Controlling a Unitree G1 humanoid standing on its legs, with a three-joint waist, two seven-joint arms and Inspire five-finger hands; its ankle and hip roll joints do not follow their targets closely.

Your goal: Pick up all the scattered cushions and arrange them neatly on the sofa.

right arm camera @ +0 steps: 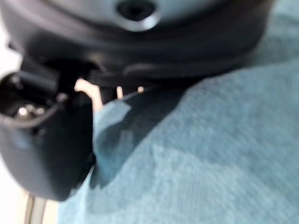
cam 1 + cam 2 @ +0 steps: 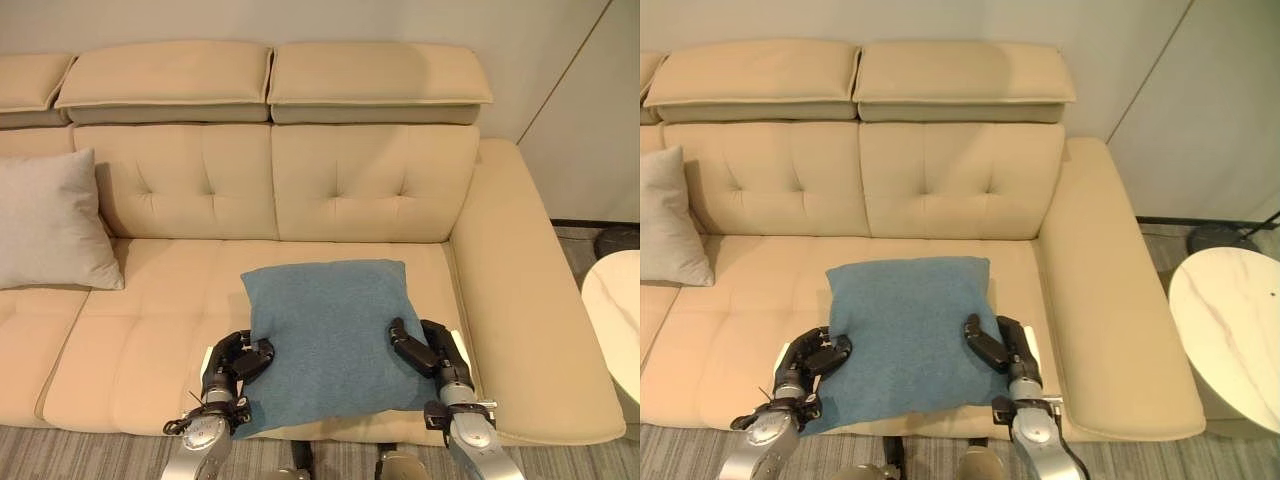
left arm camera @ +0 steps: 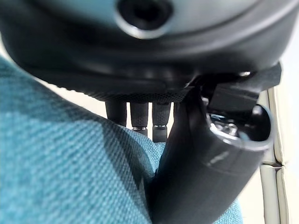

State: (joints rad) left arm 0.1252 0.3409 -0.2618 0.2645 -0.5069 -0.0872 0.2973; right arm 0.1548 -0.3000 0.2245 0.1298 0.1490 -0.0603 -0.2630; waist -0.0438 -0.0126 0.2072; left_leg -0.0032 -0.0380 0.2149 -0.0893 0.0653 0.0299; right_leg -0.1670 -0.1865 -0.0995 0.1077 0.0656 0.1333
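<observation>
Blue cushion [image 2: 330, 335]: it is seen held up above the sofa [image 2: 370, 180] seat, at about 6 o'clock in the head view, its near edge overhanging the front lip of the seat.
Left hand [image 2: 238, 360]: it is clamped on the cushion's left edge at about 7 o'clock; the thumb is pressed on top of the fabric and the fingers [image 3: 140, 116] are tucked beneath.
Right hand [image 2: 428, 350]: it is clamped on the right edge at about 5 o'clock, thumb on top; the fingers below are largely hidden by the fabric in the wrist view.
Grey cushion [image 2: 50, 220]: it is propped against the backrest at 9 o'clock, well apart from the blue one.
Stage: the blue cushion is judged to be held above the seat but not yet stood against the backrest.
Slip risk: only the side edges are pinched, so the soft fabric may be pulled out of either hand if the cushion is lifted or tipped quickly.
Fall risk: if both hands are let go now, the overhanging near edge may be enough for the cushion to slide off to the floor.
Skew risk: uneven pushing by the two arms would leave the cushion twisted rather than square to the backrest.
Side bench [image 2: 615, 310]: it stands at 3 o'clock, beyond the armrest, and could be brushed by a wide swing of the right arm.
</observation>
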